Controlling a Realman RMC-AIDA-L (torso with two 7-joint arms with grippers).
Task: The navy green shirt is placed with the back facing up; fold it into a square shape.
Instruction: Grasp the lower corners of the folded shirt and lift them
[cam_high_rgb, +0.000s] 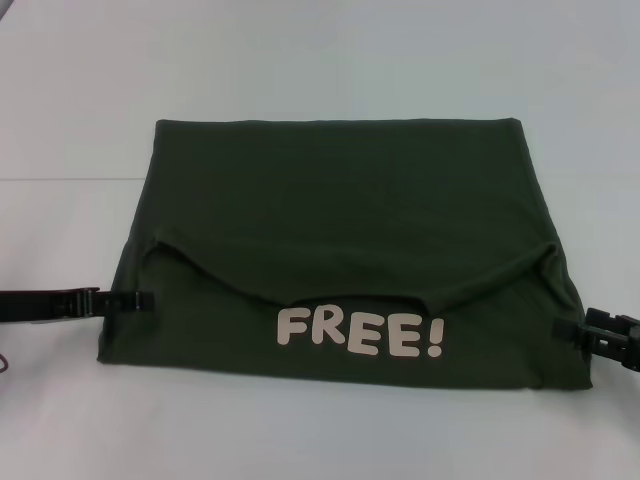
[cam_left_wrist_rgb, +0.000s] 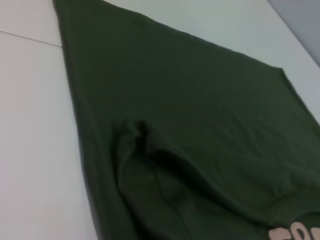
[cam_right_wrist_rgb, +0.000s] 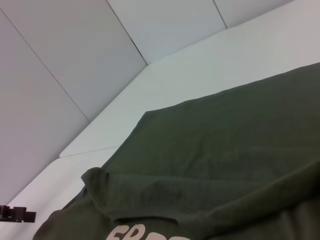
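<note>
The navy green shirt (cam_high_rgb: 340, 210) lies flat on the white table (cam_high_rgb: 320, 70) as a wide folded block. A plain upper layer is folded toward me; its curved edge sags above the cream lettering "FREE!" (cam_high_rgb: 358, 333) near the front edge. My left gripper (cam_high_rgb: 140, 300) lies low at the shirt's left edge, its tip touching the cloth. My right gripper (cam_high_rgb: 570, 327) lies low at the shirt's right edge. The shirt fills part of the left wrist view (cam_left_wrist_rgb: 200, 110) and the right wrist view (cam_right_wrist_rgb: 230, 145). The left gripper (cam_right_wrist_rgb: 20, 215) shows far off in the right wrist view.
Bare white table surrounds the shirt on all sides. A grey wall (cam_right_wrist_rgb: 60, 50) rises behind the table's far edge.
</note>
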